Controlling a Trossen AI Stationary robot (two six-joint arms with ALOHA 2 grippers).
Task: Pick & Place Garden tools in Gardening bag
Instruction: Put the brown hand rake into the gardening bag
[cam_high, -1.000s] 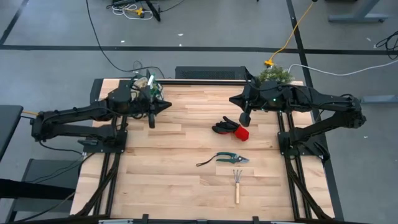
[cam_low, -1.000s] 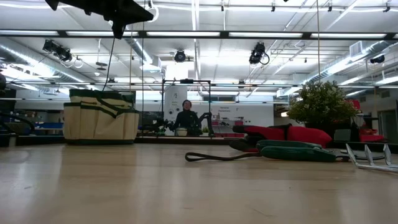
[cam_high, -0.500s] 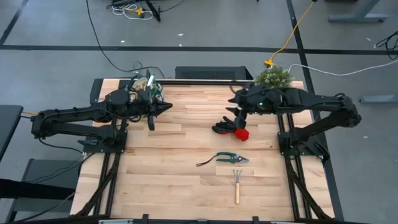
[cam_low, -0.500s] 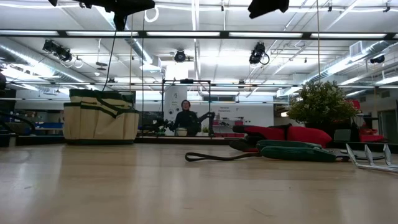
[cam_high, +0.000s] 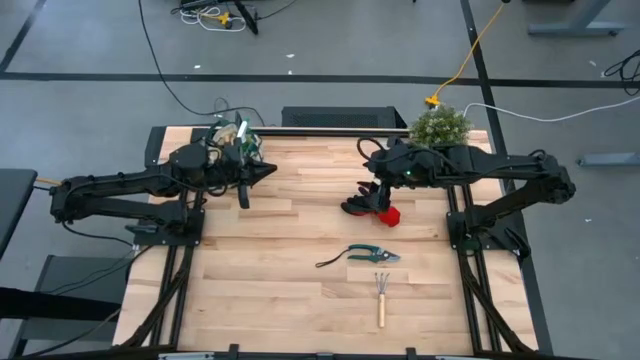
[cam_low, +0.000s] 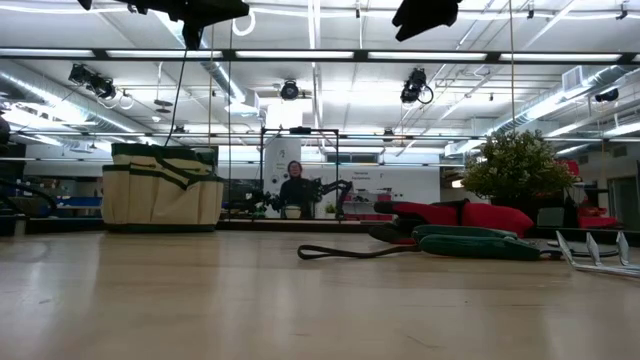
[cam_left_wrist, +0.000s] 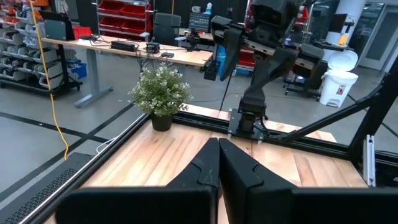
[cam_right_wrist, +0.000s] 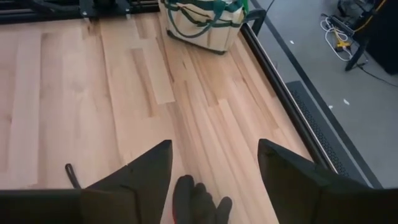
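The black-and-red gloves (cam_high: 372, 207) lie on the table right of centre, and their dark fingers (cam_right_wrist: 196, 199) show just below my right gripper (cam_right_wrist: 214, 168). That gripper is open, hovers above them (cam_high: 372, 188) and touches nothing. Nearer the front lie the green-handled pruning shears (cam_high: 372, 254) and the wooden-handled rake (cam_high: 381, 295). The beige gardening bag (cam_high: 235, 140) stands at the far left corner (cam_low: 160, 188). Beside it my left gripper (cam_high: 262, 172) hangs shut and empty above the table (cam_left_wrist: 217, 165).
A bushy green plant (cam_high: 440, 125) in a pot stands at the far right corner, behind the right arm. Bare wooden tabletop (cam_high: 290, 260) stretches between the bag and the tools. A person sits far off in the room (cam_low: 297, 188).
My right gripper has moved down toward the gloves, and its fingers have spread open. It has come into the top of the low view. The gloves and other tools lie as before.
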